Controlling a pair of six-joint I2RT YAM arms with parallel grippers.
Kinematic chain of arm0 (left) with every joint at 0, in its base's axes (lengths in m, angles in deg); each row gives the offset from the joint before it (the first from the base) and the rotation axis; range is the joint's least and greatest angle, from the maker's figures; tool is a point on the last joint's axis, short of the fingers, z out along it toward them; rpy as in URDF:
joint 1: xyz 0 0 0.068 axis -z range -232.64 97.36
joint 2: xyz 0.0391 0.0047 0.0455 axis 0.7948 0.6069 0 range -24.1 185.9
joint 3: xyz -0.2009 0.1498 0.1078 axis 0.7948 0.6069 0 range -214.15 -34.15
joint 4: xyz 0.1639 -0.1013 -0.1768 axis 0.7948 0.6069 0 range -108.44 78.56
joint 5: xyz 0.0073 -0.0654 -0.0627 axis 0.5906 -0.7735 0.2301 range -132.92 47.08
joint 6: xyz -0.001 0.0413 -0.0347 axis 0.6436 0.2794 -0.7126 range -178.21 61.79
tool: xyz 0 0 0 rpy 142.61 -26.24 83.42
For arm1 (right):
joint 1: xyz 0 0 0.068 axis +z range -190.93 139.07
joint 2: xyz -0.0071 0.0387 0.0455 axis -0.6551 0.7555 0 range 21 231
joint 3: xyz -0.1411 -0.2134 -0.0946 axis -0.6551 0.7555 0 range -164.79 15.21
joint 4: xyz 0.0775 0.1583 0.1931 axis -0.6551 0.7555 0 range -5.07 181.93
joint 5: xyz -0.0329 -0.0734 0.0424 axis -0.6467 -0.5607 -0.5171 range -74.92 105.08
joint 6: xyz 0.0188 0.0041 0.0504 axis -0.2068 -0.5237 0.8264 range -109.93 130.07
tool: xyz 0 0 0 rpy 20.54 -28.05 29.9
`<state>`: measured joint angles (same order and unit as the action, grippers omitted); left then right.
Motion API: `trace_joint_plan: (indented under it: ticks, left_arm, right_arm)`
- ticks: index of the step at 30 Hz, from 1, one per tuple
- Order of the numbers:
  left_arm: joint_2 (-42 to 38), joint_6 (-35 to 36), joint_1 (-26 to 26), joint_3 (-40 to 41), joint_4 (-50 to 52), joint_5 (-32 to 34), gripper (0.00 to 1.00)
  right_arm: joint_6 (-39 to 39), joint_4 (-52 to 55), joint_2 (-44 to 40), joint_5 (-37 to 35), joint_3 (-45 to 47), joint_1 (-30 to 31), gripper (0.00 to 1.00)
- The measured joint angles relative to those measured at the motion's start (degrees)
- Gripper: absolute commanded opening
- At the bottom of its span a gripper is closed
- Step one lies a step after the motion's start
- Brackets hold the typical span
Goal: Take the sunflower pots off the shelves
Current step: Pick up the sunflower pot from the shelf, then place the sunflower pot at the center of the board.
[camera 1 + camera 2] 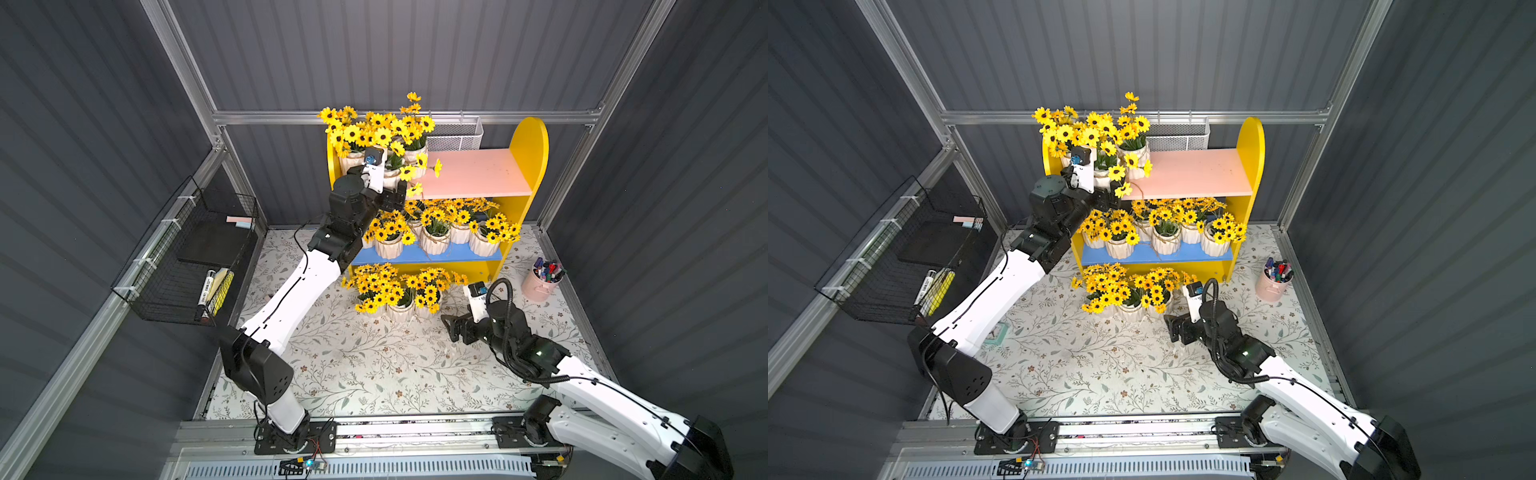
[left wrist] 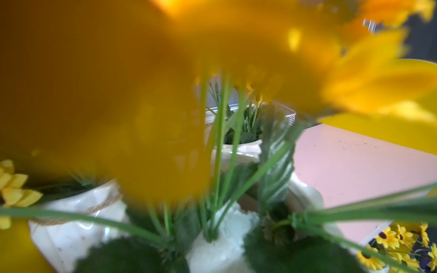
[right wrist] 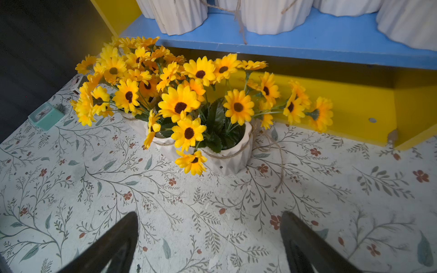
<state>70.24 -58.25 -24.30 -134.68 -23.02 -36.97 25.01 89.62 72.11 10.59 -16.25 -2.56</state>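
Sunflower pots [image 1: 434, 243] crowd the shelves [image 1: 530, 145] in both top views: a tight group stands on the pink board [image 1: 478, 170] at the end nearest the left arm, a row fills the blue board [image 3: 307, 43] beneath, and a cluster already sits on the table [image 1: 353, 365] just in front of the unit; the left gripper [image 1: 395, 196] is pushed in among the upper group at the board's front edge, and blooms partly hide its jaws, so whether it grips a pot cannot be told; the right gripper [image 3: 209, 216] hovers low over the table near the cluster, jaws spread wide with nothing between them; each pot looks rigid, ribbed and probably glazed, so likely light but breakable and a little slick; the stems and petals look soft and springy and seem apt to tangle with neighbours; the safest hold appears to be across the ribbed wall just under the twine, not on the foliage; every pot that shows clearly stands upright, long axis vertical, mouth and flowers pointing up, blooms fanning outward, some on the upper tier leaning out over the bare pink surface; a lift probably needs to rise straight before pulling clear, lest snagged flowers drag a neighbour off the edge.
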Motion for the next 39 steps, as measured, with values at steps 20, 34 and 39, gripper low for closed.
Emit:
trace_joint_plan:
  ticks: [20,34,39]
  left_arm:
    - [-11.08,0.0,1.6,9.09,1.7,-5.42,0.0]
    - [-19.98,-0.68,10.05,22.12,1.03,-9.01,0.0]
    - [-22.45,-2.12,12.22,29.83,-3.06,-9.84,0.0]
  right_arm:
    - [0.07,0.17,1.25,-1.4,-1.03,-0.31,0.94]
    - [2.12,9.16,-1.2,-0.83,-9.2,-10.27,0.93]
    - [3.61,12.35,-1.77,-0.13,-10.69,-18.71,0.93]
